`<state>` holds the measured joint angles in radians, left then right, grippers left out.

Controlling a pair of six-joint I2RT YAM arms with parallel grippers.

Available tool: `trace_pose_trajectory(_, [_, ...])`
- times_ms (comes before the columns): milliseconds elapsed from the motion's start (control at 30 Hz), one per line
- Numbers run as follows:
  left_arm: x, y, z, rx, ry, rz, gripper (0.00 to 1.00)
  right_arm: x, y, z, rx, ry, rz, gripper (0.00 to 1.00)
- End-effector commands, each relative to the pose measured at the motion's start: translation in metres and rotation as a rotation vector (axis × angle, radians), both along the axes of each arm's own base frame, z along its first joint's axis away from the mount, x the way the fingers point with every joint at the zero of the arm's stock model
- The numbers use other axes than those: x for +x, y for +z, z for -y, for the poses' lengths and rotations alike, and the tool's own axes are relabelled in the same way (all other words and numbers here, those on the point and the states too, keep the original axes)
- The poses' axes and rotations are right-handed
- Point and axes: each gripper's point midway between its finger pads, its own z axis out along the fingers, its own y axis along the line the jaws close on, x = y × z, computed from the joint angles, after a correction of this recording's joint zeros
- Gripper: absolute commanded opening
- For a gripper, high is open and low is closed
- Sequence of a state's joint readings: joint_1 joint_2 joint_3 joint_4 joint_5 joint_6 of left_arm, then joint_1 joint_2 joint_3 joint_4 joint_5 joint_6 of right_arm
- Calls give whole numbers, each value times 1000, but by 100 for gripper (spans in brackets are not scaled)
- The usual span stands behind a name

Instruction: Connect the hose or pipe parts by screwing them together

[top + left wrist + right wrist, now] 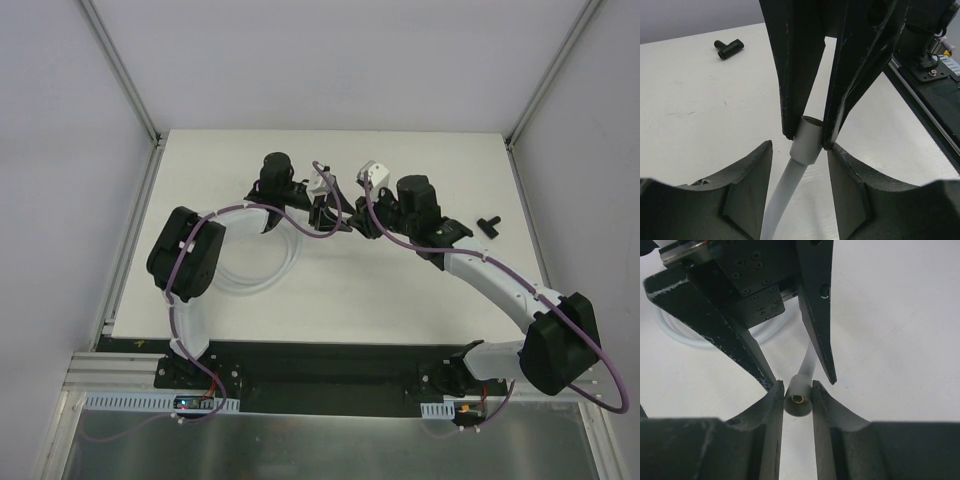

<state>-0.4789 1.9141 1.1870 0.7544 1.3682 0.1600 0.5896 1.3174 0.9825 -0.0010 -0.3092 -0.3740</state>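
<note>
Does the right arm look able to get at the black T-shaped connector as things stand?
Probably not yet: the right gripper is shut on the grey end fitting of the white hose. The black T-shaped connector lies unobstructed beside that arm, so the way looks free once it lets go.

Hose white, fitting grey with brassy bore. T-connector black. Table white. Cables purple. Fingers black, scuffed pale at edges.

Top view: overhead, far, looking down on flat white table. Wrist views: close, facing each other, sharing grey cylindrical hose fitting.
</note>
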Motion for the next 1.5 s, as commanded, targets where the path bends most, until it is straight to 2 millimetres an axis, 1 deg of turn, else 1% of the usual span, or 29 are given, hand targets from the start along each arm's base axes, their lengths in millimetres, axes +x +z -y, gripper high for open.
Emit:
trace_pose_trajectory(0, [-7,21,5,-59,-81,78,46,0,26,-6,73,20,61,1])
trace_pose_trajectory(133, [-10,21,5,-70,-100,81,34,0,27,-5,81,18,62,1])
trace_pose_trajectory(167, [-10,23,5,-74,-102,73,29,-1,26,-5,80,18,60,1])
trace_pose_trajectory(200, [-10,23,5,-75,-104,69,14,0,26,-4,82,13,62,1])
trace_pose_trajectory(300, [-7,26,5,-94,-87,75,0,0,31,-2,95,-4,65,9])
trace_pose_trajectory(333, [-5,25,5,-96,-73,64,0,0,34,0,105,-13,66,18])
trace_pose_trajectory(400, [2,31,3,-106,-38,38,0,-2,40,2,120,-15,69,23])
trace_pose_trajectory(433, [9,34,3,-116,-1,19,0,-4,48,4,136,-19,81,35])
trace_pose_trajectory(500, [18,41,-3,-124,44,-17,0,-5,56,9,160,-44,83,49])
trace_pose_trajectory(533, [23,49,-5,-141,82,-22,0,-7,65,15,174,-66,96,61])
trace_pose_trajectory(600, [28,53,-12,-144,119,-46,0,-5,77,27,207,-116,96,71])
trace_pose_trajectory(633, [27,60,-14,-147,134,-49,0,-7,87,35,218,-142,113,80])
trace_pose_trajectory(700, [31,62,-19,-141,180,-68,0,-2,94,49,217,-197,122,85])
trace_pose_trajectory(733, [29,71,-22,-141,193,-62,0,1,89,62,185,-258,104,86])
trace_pose_trajectory(767, [33,62,-23,-109,234,-110,0,5,97,71,178,-300,111,87])
trace_pose_trajectory(800, [34,62,-26,-99,259,-116,0,12,96,84,160,-362,97,86])
trace_pose_trajectory(833, [31,72,-29,-104,282,-95,0,17,85,102,106,-447,62,86])
trace_pose_trajectory(867, [31,59,-32,-63,314,-116,0,21,90,112,89,-494,59,86])
trace_pose_trajectory(900, [37,59,-34,-62,374,-117,0,25,80,131,48,-562,19,86])
trace_pose_trajectory(933, [35,65,-37,-63,396,-112,0,33,69,150,-1,-653,-7,86])
trace_pose_trajectory(967, [33,59,-39,-42,411,-142,0,37,64,164,-21,-702,-33,85])
trace_pose_trajectory(1000, [34,59,-41,-39,433,-153,0,41,58,186,-43,-770,-69,84])
trace_pose_trajectory(1033, [30,63,-43,-44,438,-156,0,46,45,198,-64,-807,-113,84])
trace_pose_trajectory(1067, [25,58,-45,-34,443,-195,0,48,38,209,-74,-844,-144,83])
trace_pose_trajectory(1100, [23,57,-46,-34,457,-205,0,49,31,230,-86,-904,-180,82])
trace_pose_trajectory(1133, [19,60,-48,-39,469,-210,0,51,21,238,-100,-927,-210,82])
trace_pose_trajectory(1167, [11,52,-48,-23,457,-228,0,53,17,255,-103,-972,-224,82])
trace_pose_trajectory(1333, [-8,38,-58,30,468,-230,0,57,-18,292,-151,-1087,-324,82])
trace_pose_trajectory(1467, [-20,19,-65,73,483,-247,0,60,-39,327,-203,-1213,-373,84])
